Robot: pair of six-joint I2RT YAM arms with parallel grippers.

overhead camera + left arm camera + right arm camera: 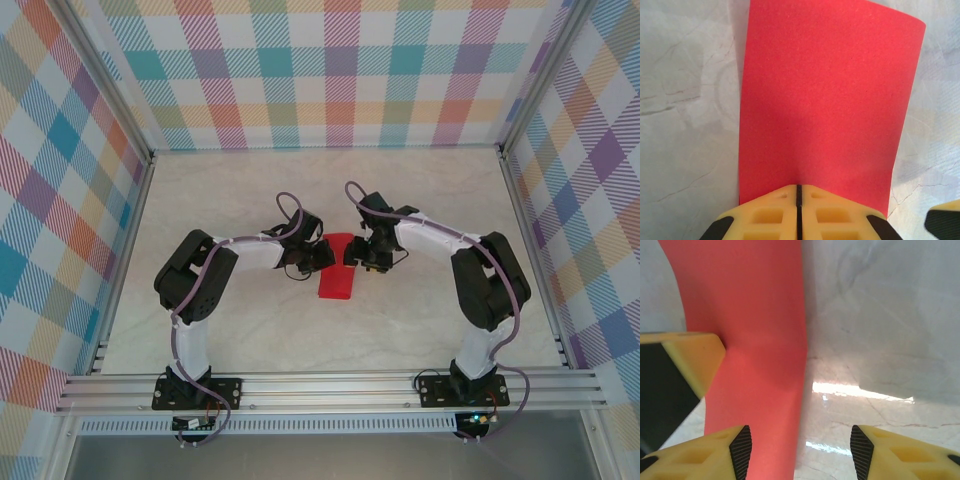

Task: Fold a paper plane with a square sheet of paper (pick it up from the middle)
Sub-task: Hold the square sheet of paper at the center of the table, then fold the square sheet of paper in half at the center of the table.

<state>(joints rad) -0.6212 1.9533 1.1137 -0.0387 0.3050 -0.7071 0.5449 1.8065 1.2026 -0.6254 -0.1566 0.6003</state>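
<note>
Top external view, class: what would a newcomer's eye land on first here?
The bright red sheet of paper sits at the centre of the pale table. The left pincer is shut on its edge; the right pincer stands open close by. Colourful plaid walls surround everything.
</note>
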